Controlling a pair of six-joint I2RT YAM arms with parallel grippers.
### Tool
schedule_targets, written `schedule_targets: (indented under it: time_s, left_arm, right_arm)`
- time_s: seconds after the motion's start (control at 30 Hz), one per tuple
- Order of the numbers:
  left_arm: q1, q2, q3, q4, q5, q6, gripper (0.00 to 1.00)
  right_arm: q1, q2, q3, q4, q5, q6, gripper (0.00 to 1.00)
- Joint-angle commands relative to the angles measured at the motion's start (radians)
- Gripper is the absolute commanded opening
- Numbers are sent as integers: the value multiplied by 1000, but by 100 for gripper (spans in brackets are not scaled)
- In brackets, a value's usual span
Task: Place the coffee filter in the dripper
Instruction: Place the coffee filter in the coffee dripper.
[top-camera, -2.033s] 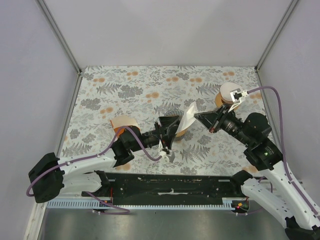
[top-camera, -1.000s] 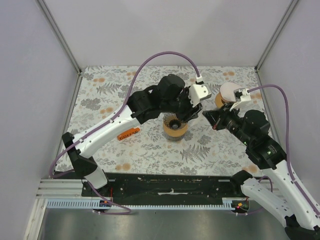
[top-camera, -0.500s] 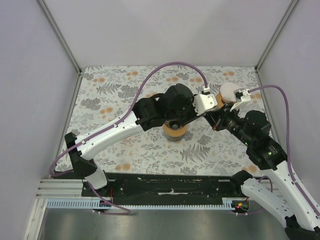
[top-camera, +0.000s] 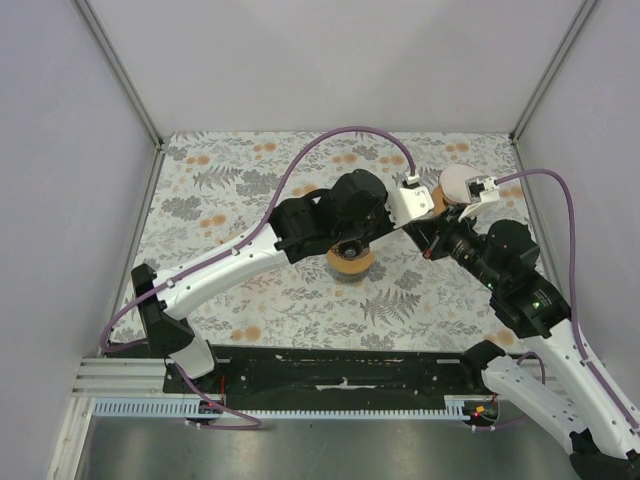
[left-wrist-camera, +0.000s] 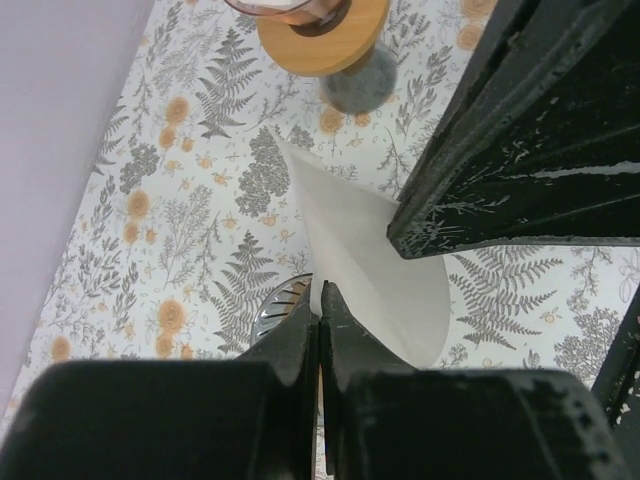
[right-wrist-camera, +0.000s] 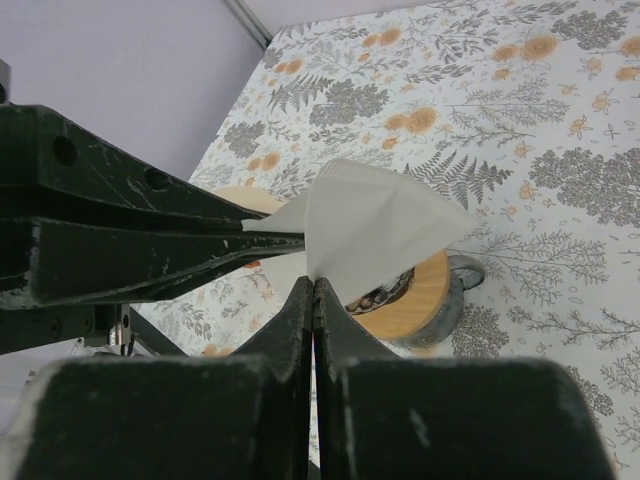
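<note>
Orange dripper (top-camera: 350, 264) sits mid-bench (top-camera: 200, 190), half under your left arm (top-camera: 250, 255). Left wrist cam: your left pincer (left-wrist-camera: 320, 300) is clamped tight on the white coffee filter (left-wrist-camera: 372, 262), up off the bench. Right wrist cam: right pincer (right-wrist-camera: 313, 292) pinches its lower edge too, with the filter hanging right over the dripper.

**Camera positions: one fixed overview, two close wrist views.**
The top camera sits above and behind the arm bases and looks down and forward over the whole table (top-camera: 220, 190). The left wrist camera looks along the left gripper (left-wrist-camera: 320, 300), steeply down and very near. The right wrist camera looks along the right gripper (right-wrist-camera: 313, 290) at a shallower slant. Both wrist views share the coffee filter (left-wrist-camera: 370, 250), and each shows the other gripper's fingers.
</note>
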Motion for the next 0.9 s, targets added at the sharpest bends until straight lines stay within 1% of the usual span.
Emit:
schedule_targets:
  time_s: [0.0, 0.03, 0.1, 0.2, 0.27, 0.43, 0.57, 0.63, 0.67, 0.7, 0.73, 0.77, 0.83, 0.87]
  left_arm:
    - [-1, -20, 35, 62, -55, -3, 2]
    - [0, -20, 41, 64, -55, -7, 2]
    - [-1, -17, 50, 64, -49, -12, 2]
    - [0, -14, 55, 67, -49, -20, 2]
    - [-1, -17, 53, 68, -52, -17, 2]
    - [-11, -20, 30, 120, -112, 25, 2]
    - [-27, -24, 21, 147, -134, 66, 2]
    - [-35, -26, 9, 170, -143, 75, 2]
    - [-37, -23, 6, 176, -150, 80, 2]
    - [-37, -20, 7, 182, -158, 81, 2]
    - [-40, -17, 6, 189, -164, 86, 2]
    - [-41, -12, 6, 196, -169, 91, 2]
    - [-41, -9, 0, 217, -195, 111, 2]
    - [-40, -9, -6, 238, -215, 127, 2]
  right_arm:
    - [-2, -7, -21, 41, 102, -12, 0]
    - [-2, 0, -23, 49, 104, -13, 0]
    - [-1, 30, -18, 79, 116, -12, 6]
    - [-2, 69, -21, 139, 78, 6, 18]
    - [-2, 76, -39, 179, 79, 29, 25]
    - [-1, 82, -61, 249, 91, 66, 35]
    - [-2, 102, -76, 312, 104, 109, 44]
    - [-1, 119, -81, 337, 104, 128, 47]
    - [-2, 131, -79, 363, 132, 140, 49]
    - [-1, 139, -79, 369, 145, 147, 49]
    - [-1, 148, -78, 371, 160, 155, 47]
    - [-1, 153, -78, 371, 172, 163, 41]
    - [-2, 159, -76, 366, 191, 163, 19]
    - [-1, 158, -75, 351, 200, 158, 14]
